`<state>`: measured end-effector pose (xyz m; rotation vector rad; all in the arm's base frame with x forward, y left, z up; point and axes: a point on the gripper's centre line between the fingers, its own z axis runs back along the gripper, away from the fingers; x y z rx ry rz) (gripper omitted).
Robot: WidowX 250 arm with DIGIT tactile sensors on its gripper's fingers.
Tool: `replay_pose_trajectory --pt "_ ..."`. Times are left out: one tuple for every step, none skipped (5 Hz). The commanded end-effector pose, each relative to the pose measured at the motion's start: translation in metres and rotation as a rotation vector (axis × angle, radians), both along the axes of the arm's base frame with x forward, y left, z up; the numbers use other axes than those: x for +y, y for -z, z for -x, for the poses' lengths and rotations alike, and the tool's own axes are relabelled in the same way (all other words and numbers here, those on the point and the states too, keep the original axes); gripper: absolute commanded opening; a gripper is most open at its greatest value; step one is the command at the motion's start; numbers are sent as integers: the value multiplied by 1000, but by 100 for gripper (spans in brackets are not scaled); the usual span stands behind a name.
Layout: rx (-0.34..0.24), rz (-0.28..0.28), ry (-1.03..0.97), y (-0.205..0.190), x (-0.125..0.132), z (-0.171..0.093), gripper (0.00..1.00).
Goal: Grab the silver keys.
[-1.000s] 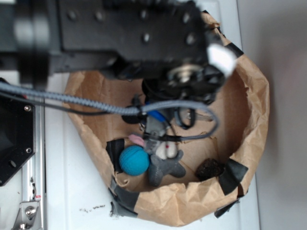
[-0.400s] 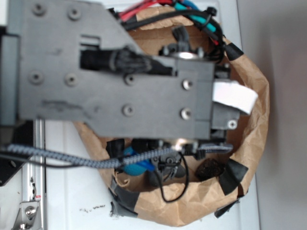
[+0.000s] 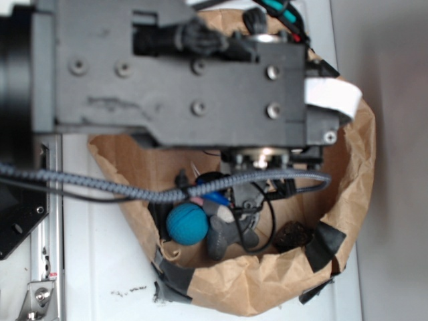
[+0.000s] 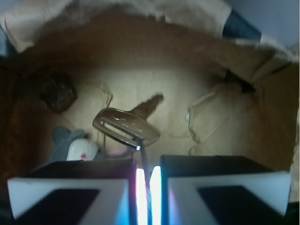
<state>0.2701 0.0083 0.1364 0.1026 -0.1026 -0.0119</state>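
Observation:
In the wrist view my gripper (image 4: 147, 161) is shut on the thin wire ring of the silver keys. One flat shiny key (image 4: 125, 127) hangs just beyond the fingertips, above the brown paper floor. The wire runs down through the narrow lit gap between the two pads. The grey plush bunny (image 4: 70, 146) lies low at the left, partly behind the left finger (image 4: 70, 180). In the exterior view the arm's dark body (image 3: 180, 80) hides most of the gripper and the keys.
A brown paper bag (image 3: 354, 180) with black tape walls everything in. Inside lie a blue ball (image 3: 186, 223), the grey bunny (image 3: 226, 235) and a dark rough lump (image 3: 292, 235) (image 4: 57, 91). A grey braided cable (image 3: 100, 187) crosses the bag.
The arm swung low over the bag, then drew back upward in the exterior view. The blue ball and bunny, covered 0.4 s ago, show again.

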Motion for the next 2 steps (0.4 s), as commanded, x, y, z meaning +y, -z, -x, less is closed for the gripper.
replay_pose_trajectory --pt "-65 -2 -18 -4 -11 -5 0" --pt "-53 -9 -18 -4 -10 -4 0"
